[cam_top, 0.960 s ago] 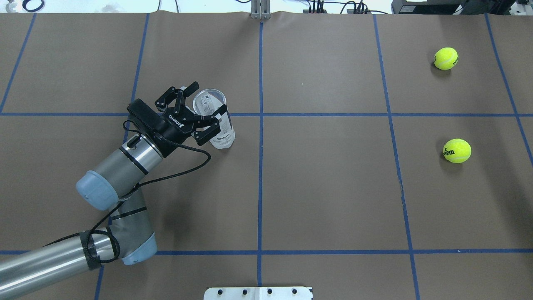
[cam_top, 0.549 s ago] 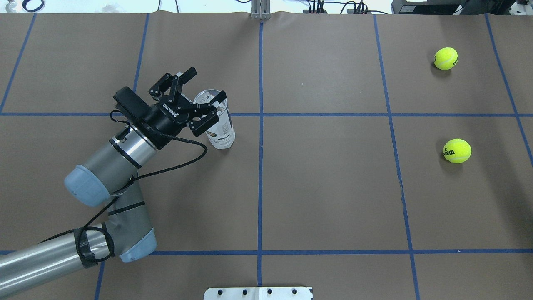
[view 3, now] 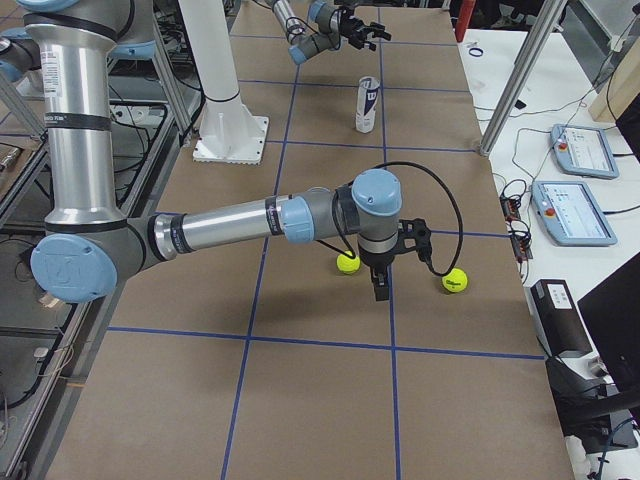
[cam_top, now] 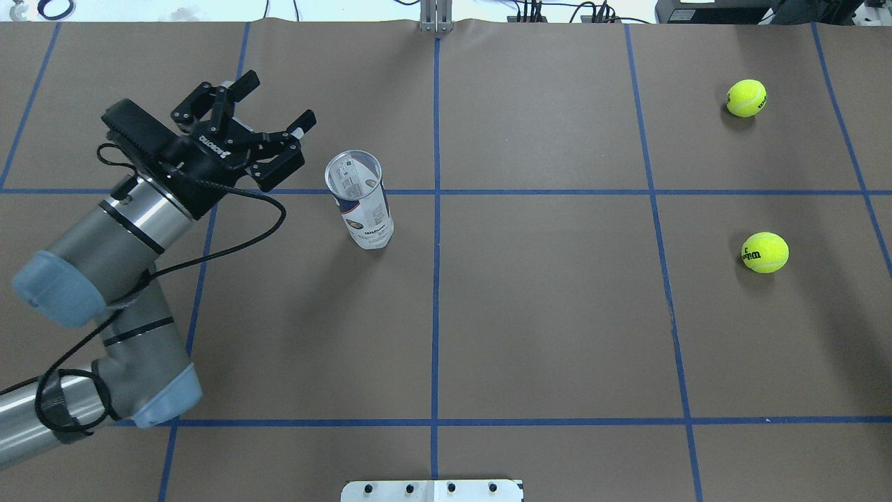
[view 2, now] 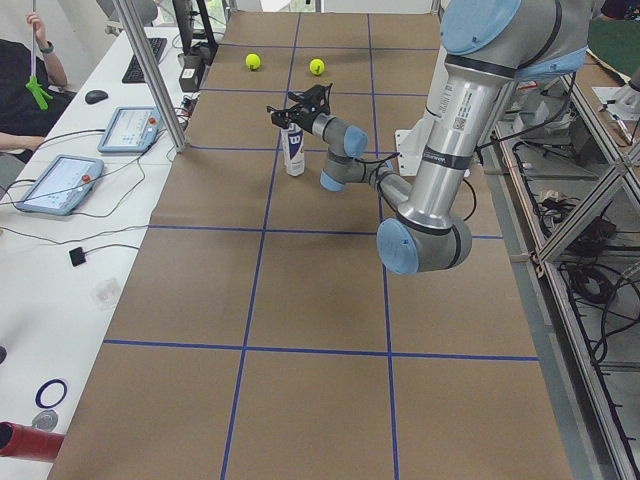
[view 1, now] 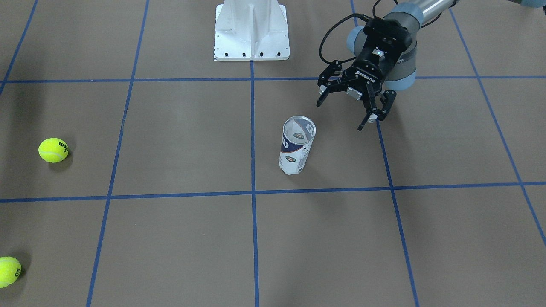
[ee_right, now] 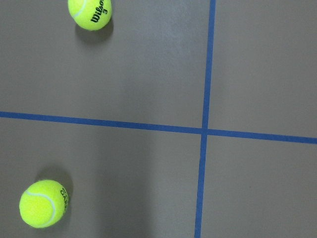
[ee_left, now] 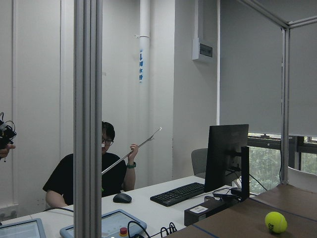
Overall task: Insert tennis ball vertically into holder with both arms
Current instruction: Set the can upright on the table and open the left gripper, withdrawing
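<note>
The holder (cam_top: 359, 199) is a clear can with a white and navy label. It stands upright and open-topped left of the table's middle, and also shows in the front view (view 1: 297, 145). My left gripper (cam_top: 277, 99) is open and empty, a short way off the holder on its left (view 1: 340, 115). Two yellow tennis balls (cam_top: 746, 97) (cam_top: 764, 252) lie at the far right. My right gripper (view 3: 380, 288) points down between the two balls (view 3: 347, 262) (view 3: 455, 281); it is open. The right wrist view shows both balls (ee_right: 90, 12) (ee_right: 43, 203) but no fingers.
The white pedestal base (view 1: 251, 30) stands at the robot's edge of the table (cam_top: 432, 490). Blue tape lines cross the brown table cover. An operator (ee_left: 84, 173) sits at a side desk with tablets (view 2: 60, 182) beyond the far edge.
My left gripper has drawn back from around the holder, left and away from it, still open. The holder stays upright in place. The balls have not moved.
</note>
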Tool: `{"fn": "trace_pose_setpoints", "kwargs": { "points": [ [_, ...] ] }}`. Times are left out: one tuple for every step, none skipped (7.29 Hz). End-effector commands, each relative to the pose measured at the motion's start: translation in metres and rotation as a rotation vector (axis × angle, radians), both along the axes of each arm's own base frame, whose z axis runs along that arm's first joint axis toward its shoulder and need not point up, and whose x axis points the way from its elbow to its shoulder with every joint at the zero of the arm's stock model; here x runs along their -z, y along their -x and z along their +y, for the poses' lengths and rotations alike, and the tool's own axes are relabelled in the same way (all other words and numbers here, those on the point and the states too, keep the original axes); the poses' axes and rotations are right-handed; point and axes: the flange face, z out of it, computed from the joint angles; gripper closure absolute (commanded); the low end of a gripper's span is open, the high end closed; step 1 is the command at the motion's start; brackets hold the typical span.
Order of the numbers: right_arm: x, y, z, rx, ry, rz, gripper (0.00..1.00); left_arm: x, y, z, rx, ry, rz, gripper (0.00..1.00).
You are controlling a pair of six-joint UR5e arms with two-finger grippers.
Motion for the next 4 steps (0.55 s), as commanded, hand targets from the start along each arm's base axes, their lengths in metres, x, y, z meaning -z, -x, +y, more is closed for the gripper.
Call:
{"fn": "trace_pose_setpoints", "kwargs": {
  "points": [
    [0.017, 0.037, -0.004, -0.001, 0.059, -0.063, 0.01, -0.067, 0.052, -0.019, 0.034, 0.164, -0.038, 0.01],
    [0.024, 0.062, -0.003, -0.029, 0.124, -0.079, 0.01, -0.096, 0.075, -0.03, -0.028, 0.243, -0.123, 0.01],
    [0.032, 0.094, -0.003, -0.051, 0.145, -0.092, 0.01, -0.119, 0.099, -0.04, -0.12, 0.339, -0.193, 0.01],
    [0.03, 0.121, 0.001, -0.071, 0.132, -0.072, 0.01, -0.12, 0.107, -0.048, -0.214, 0.412, -0.24, 0.01]
  ]
}}
